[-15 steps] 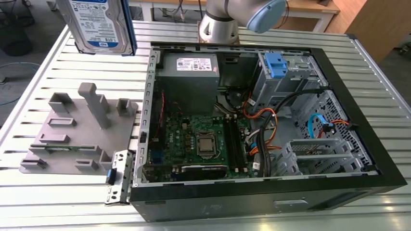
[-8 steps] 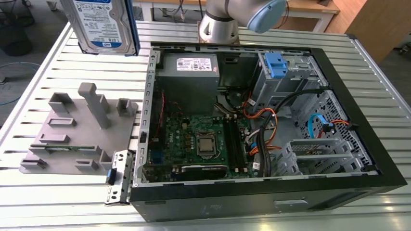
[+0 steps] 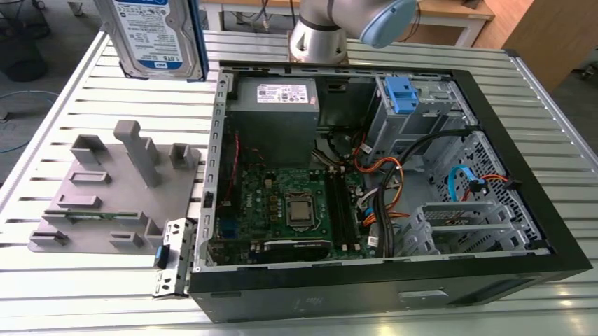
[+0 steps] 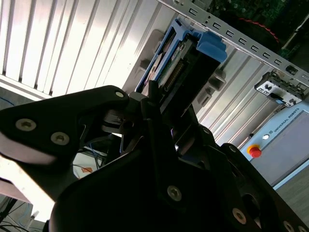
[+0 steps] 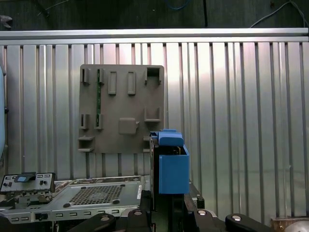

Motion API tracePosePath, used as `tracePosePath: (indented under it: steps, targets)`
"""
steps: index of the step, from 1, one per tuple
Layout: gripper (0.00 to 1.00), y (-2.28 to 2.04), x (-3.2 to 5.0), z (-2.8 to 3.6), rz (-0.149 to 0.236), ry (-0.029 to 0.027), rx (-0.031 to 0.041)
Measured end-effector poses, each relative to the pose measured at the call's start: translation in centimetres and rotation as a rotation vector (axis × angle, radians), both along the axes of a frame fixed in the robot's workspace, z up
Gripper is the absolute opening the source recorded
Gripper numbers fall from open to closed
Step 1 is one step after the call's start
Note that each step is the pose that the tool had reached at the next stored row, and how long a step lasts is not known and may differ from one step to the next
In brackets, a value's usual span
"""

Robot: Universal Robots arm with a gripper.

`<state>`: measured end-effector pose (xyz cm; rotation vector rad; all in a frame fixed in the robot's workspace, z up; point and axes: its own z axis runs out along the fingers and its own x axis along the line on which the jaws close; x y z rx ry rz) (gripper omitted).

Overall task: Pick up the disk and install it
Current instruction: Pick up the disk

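Observation:
The disk (image 3: 154,35), a silver drive with a white-and-blue label in a blue bracket, hangs high above the slatted table at the exterior view's upper left. In the second wrist view my gripper (image 4: 164,104) is shut on the disk (image 4: 186,63), black fingers (image 4: 154,111) clamped on its sides. In the first wrist view the disk's blue bracket end (image 5: 172,164) sticks out from my gripper (image 5: 169,210), over the table between the grey fixture plate (image 5: 120,106) and the case edge (image 5: 87,195).
The open computer case (image 3: 523,175) lies on its side at the exterior view's right, with a drive cage holding a blue clip (image 3: 399,94) and a grey power supply (image 3: 274,94). A grey fixture plate (image 3: 112,189) sits to its left. The arm's base (image 3: 318,38) stands behind the case.

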<state>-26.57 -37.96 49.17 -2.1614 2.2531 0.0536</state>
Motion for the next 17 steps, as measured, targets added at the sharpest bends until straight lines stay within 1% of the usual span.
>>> tracePosePath:
  steps: [9, 17]
  targets:
    - [0.35, 0.0, 0.82, 0.0, 0.0, 0.0, 0.0]
    - [0.35, 0.0, 1.02, 0.01, 0.0, 0.0001, -0.0001]
